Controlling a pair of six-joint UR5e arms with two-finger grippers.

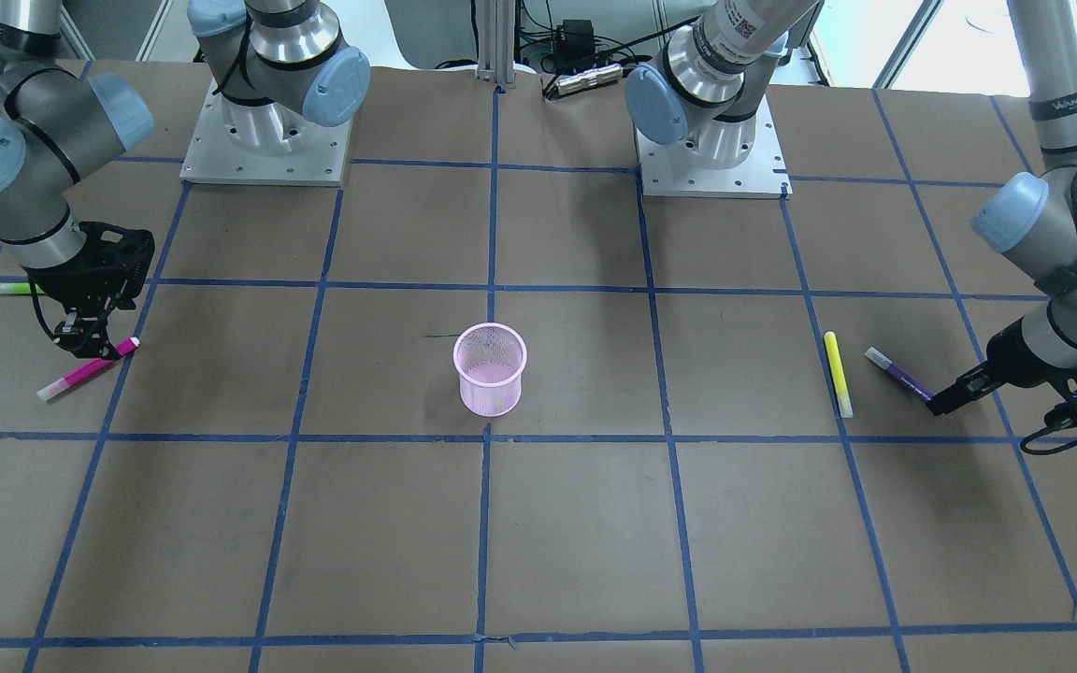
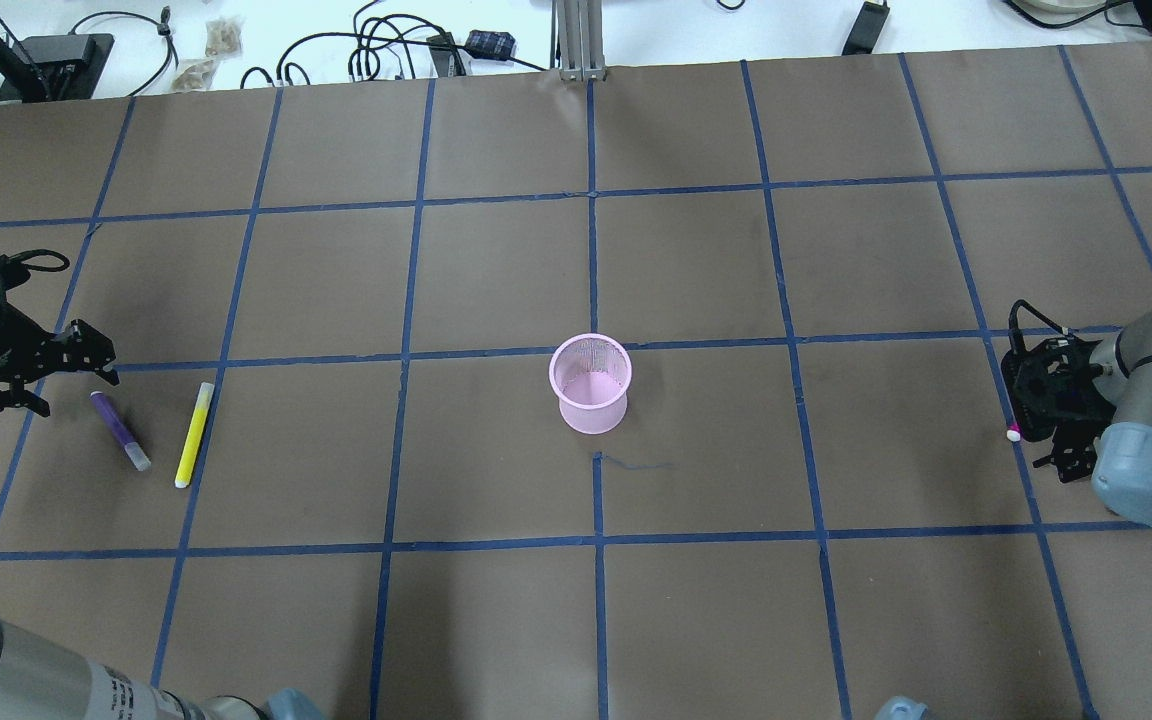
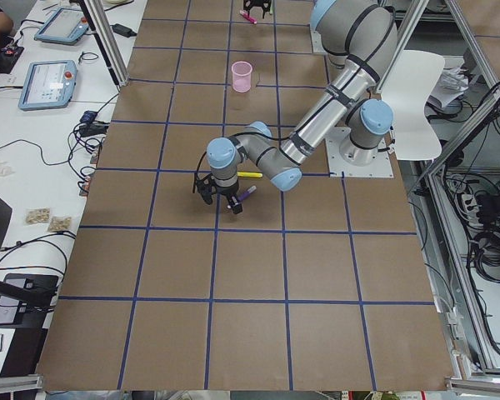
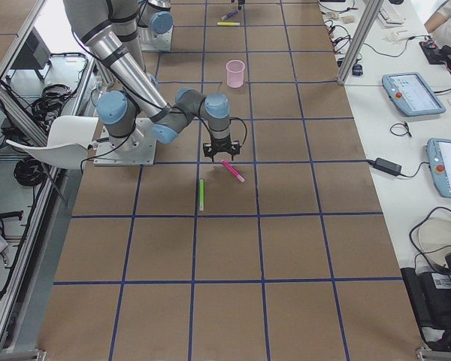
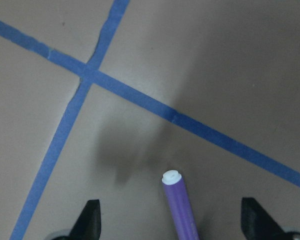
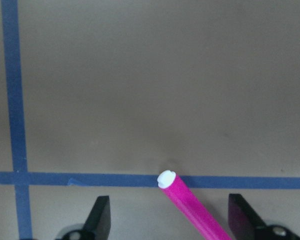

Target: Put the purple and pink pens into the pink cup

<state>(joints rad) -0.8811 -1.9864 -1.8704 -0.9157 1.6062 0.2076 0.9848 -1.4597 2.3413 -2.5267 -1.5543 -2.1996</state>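
Six cameras on one worktop: four fixed, two riding the wrists.

The front-facing camera looks steeply down from the operators' edge toward the robot bases at the far edge. The overhead one looks the opposite way, from behind the robot. Both hold the pink cup (image 1: 490,368) mid-worktop on the blue tape grid (image 2: 593,270). The side cameras sit high at the worktop's two ends, looking along its length, near arm large, cup small and far. Each wrist camera stares at the paper from very close: the left frames the purple pen (image 5: 181,207), the right the pink pen (image 6: 190,207). Both pens also show small in the front-facing view, near the end edges.
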